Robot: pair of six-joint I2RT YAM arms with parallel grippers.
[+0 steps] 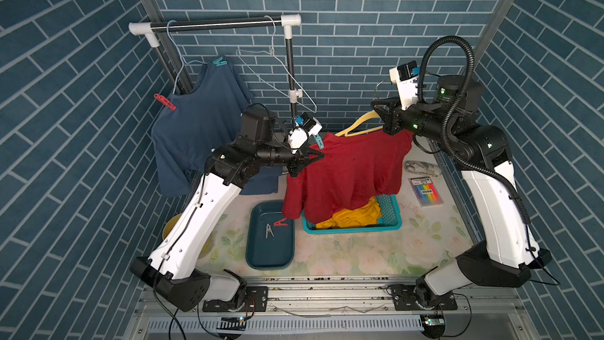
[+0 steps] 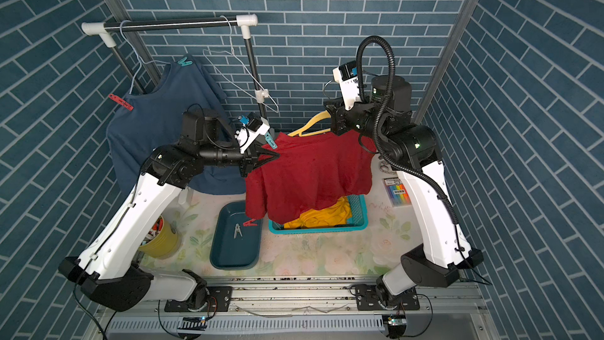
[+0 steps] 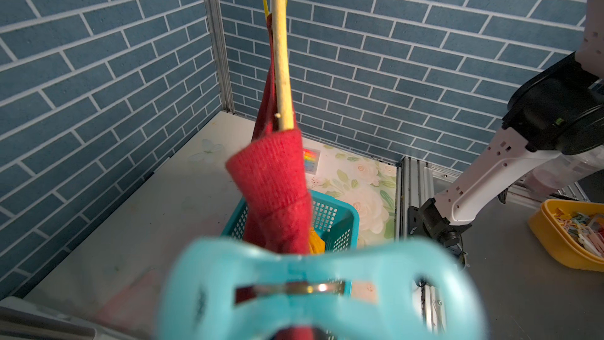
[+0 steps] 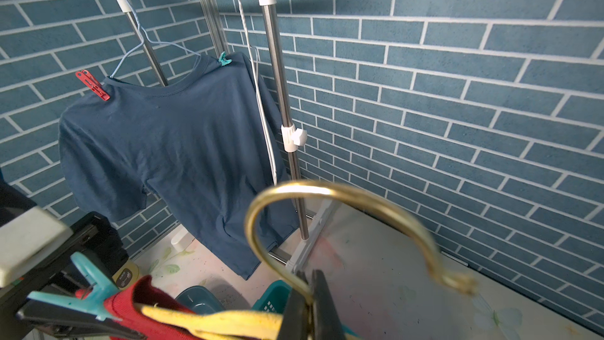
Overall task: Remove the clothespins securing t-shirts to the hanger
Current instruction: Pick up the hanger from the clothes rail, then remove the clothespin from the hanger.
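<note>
No legible text — marker pack (image 1: 426, 191) label unreadable.

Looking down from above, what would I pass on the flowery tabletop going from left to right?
Yellow tub → dark teal tray → turquoise basket → pack of coloured pens.

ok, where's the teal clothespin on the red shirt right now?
In a top view the teal clothespin sits mid-scene at the end of the red shirt nearest the left arm, just above the left gripper's fingers, beside the rack's upright post.
</note>
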